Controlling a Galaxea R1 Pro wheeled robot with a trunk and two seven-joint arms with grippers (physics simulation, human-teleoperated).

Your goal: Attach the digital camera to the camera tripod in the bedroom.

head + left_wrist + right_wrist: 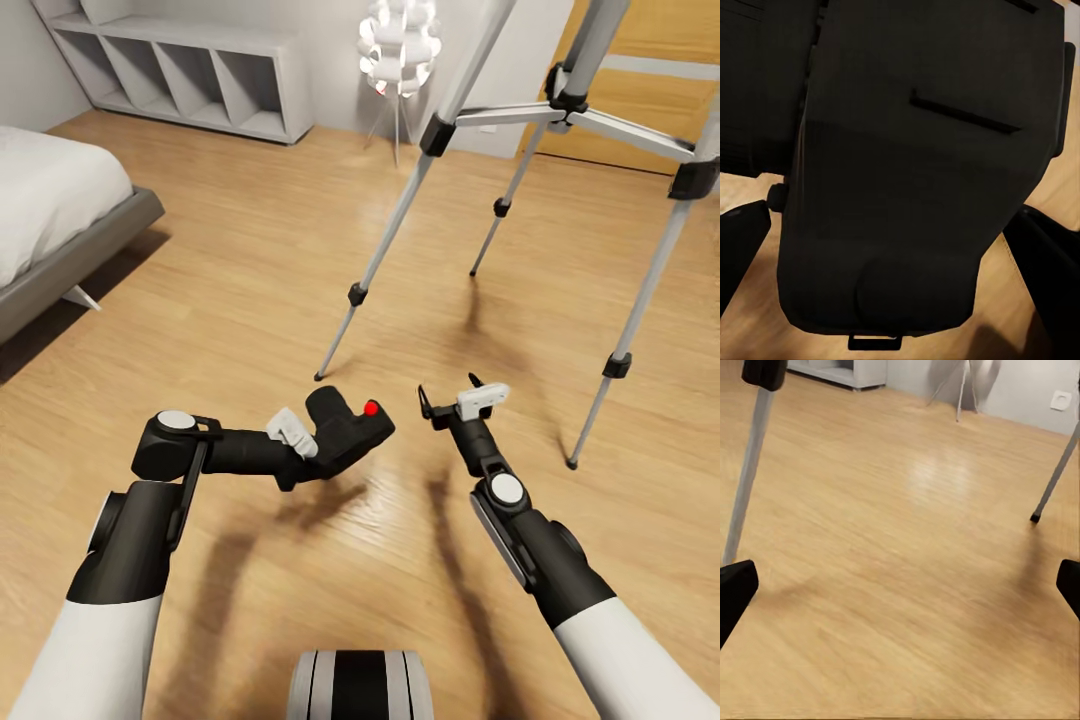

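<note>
Nearest, at the lower middle of the head view, the left gripper (318,448) is closed around the digital camera (348,428), holding it above the wood floor (250,300) with its round red button (371,408) facing up. Through the left wrist view the camera body (915,165) sits squarely between the two dark fingers (742,240), pressed close to the lens. Just right of it in the head view, a small gap apart, the right gripper (447,398) has its fingers spread wide with nothing between them; its wrist view has a fingertip (735,589) at each edge and bare floor (900,585) between. Beyond both, the camera tripod (560,110) stands in the upper right, its near legs planted just past the grippers. Farther off, the grey bed (60,220) lies at the left edge, white cube shelves (190,70) line the far wall, and a white floor lamp (400,45) stands beside a wooden door (650,90).
</note>
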